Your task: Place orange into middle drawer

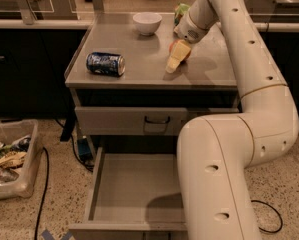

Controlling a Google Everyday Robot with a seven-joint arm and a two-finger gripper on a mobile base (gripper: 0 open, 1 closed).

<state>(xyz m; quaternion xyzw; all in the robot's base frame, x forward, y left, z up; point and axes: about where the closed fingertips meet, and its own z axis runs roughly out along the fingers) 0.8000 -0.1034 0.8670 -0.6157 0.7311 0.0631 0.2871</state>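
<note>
The orange (pixel 185 50) lies on the grey cabinet top (pixel 139 54), right of the middle, and is mostly covered by my gripper. My gripper (pixel 173 62) hangs from the white arm (pixel 229 44) and points down and to the left, right in front of the orange and touching or nearly touching it. The middle drawer (pixel 134 189) stands pulled open below, and its flat grey floor is bare.
A blue soda can (pixel 105 63) lies on its side at the left of the top. A white bowl (pixel 147 23) and a green snack bag (pixel 181 9) stand at the back. A shut drawer front with a black handle (pixel 156 120) sits above the open drawer. A bin of clutter (pixel 9 159) stands on the floor at left.
</note>
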